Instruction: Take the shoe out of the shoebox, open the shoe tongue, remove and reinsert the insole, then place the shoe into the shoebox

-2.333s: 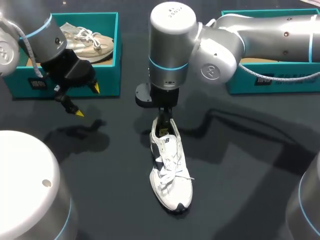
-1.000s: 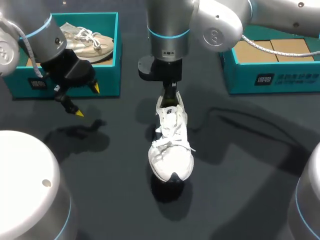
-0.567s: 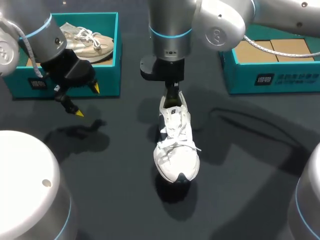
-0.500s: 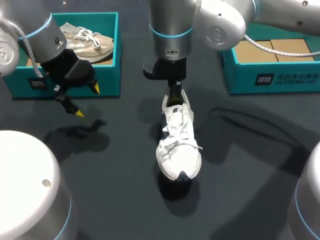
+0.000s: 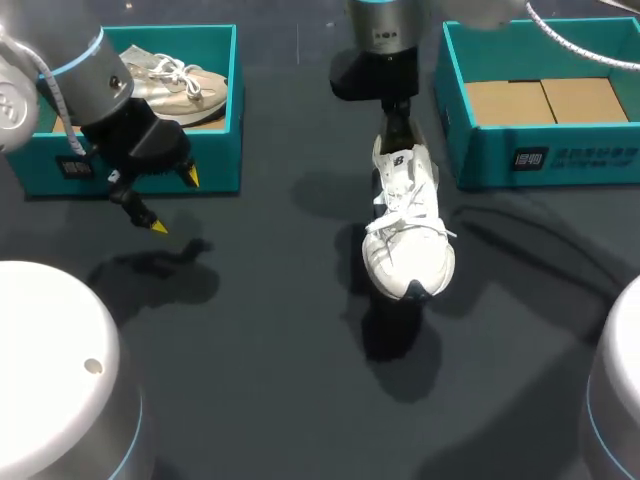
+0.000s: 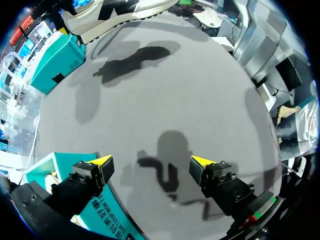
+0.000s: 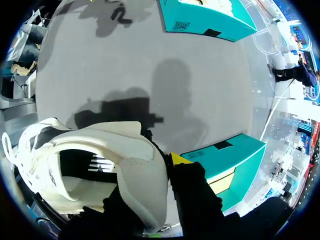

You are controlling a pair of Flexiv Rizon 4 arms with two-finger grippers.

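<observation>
From the head camera, our right claw (image 5: 397, 128) is clamped on the heel of the white lace-up sneaker (image 5: 408, 225), held above the dark desk (image 5: 250, 380) just left of the right teal cardboard shoebox (image 5: 540, 160), whose dark front print is too small to read. Left wrist: our left claw (image 6: 150, 165) stands with fingers apart over the desk, the sneaker far ahead. Right wrist: the claw pinches the sneaker's heel collar.

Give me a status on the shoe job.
Done: the white shoe is out of any box. In hand: the right end effector grips its heel, holding it aloft beside the empty right shoebox. Remaining: setting it inside. Whether the insole step happened cannot be told. The left end effector hangs open.
</observation>
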